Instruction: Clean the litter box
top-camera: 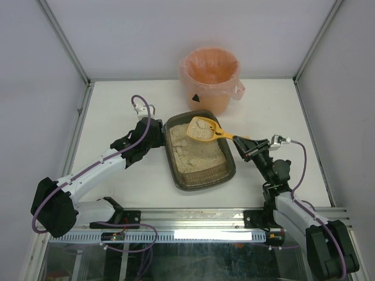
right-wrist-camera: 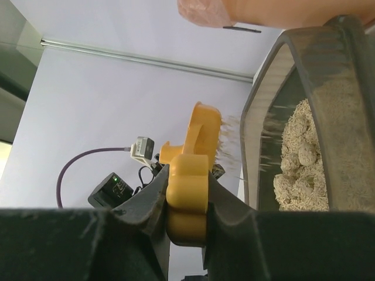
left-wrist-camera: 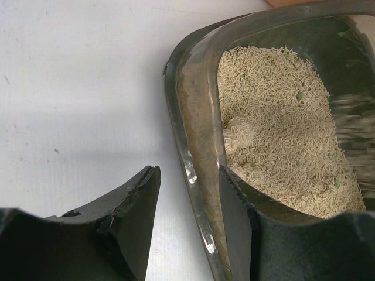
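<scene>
Partway at best: the litter box (top-camera: 202, 182) sits mid-desk (top-camera: 117, 105), left fingers (left-wrist-camera: 132, 211) apart astride its wall, right fingers (right-wrist-camera: 146, 202) clamped on the yellow scoop (top-camera: 202, 130), which hangs loaded over the box, not yet at the orange bucket (top-camera: 211, 76), with clumps (right-wrist-camera: 306, 153) left inside

- Left wrist view: the box (left-wrist-camera: 193, 88) runs off the top and right edges, and a grey blur (left-wrist-camera: 354, 126) smears its right side. Can't tell what it is.
- The box rim leaves the bottom edge between the fingers of the left tool (left-wrist-camera: 188, 175); the inner finger covers some litter (left-wrist-camera: 275, 117).
- Right wrist view: the scoop (right-wrist-camera: 202, 126) has its handle buried in the right tool (right-wrist-camera: 187, 181), and its bowl is edge-on, load unseen.
- The bucket (right-wrist-camera: 293, 9) is cropped at the top; from above, its black mark (top-camera: 195, 97) is too small to read.
</scene>
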`<state>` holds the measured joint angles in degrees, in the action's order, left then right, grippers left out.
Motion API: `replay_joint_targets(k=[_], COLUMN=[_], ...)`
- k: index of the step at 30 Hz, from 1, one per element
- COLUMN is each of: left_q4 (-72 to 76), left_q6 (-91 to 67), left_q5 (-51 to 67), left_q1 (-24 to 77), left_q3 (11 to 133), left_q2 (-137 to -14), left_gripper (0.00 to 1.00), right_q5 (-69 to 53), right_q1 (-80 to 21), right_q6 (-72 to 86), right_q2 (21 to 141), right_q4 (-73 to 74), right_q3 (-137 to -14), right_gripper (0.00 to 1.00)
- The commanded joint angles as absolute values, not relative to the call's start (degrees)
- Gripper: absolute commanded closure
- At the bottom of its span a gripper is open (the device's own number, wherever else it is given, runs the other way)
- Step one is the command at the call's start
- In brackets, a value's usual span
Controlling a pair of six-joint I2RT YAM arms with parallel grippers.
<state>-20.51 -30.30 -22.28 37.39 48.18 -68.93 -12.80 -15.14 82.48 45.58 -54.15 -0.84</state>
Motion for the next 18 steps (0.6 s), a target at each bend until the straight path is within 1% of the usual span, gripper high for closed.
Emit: replay_joint_targets(k=[1, 4, 7, 10, 11, 13, 14, 17, 18], left_q4=[-18.1, -17.6, -17.5, -17.6, -17.5, -17.5, -17.8, -17.7, -17.6], left_q6=[-30.0, -30.3, -30.0, -30.2, -30.2, -30.1, -30.1, -30.5, -30.5], left_q5=[-22.5, -22.7, -22.1, -22.2, -22.4, -22.5, -22.4, -22.9, -23.0], left_q1=[36.9, 36.8, 36.8, 36.8, 36.8, 36.9, 36.8, 36.8, 36.8], left_q3=[50.1, 49.5, 50.1, 50.1, 49.8, 49.9, 49.9, 48.9, 48.9], left_q2=[-68.3, -67.9, -68.7, -68.4, -68.2, -68.2, -68.0, -67.0, -67.0], left_gripper=[0.54, 0.53, 0.54, 0.54, 0.54, 0.54, 0.54, 0.53, 0.53], right_q5=[-13.0, -13.7, -12.5, -13.5, -13.4, -13.7, -13.5, -14.8, -14.6], right_q1=[-12.8, -17.1, -13.8, -17.5, -17.2, -13.3, -13.0, -16.6, -15.6], right_q6=[84.3, 82.7, 84.8, 83.3, 83.6, 84.6, 84.7, 83.0, 83.4], right_q2=[43.9, 46.4, 46.6, 48.5, 48.5, 47.0, 46.4, 47.5, 47.3], right_q4=[-57.6, -61.2, -61.3, -64.0, -64.8, -61.2, -60.3, -62.4, -62.4], right_q3=[0.7, -0.9, 1.1, -0.7, -0.5, 0.3, 0.1, -1.6, -0.9], right_gripper=[1.00, 1.00, 1.00, 1.00, 1.00, 1.00, 1.00, 1.00, 1.00])
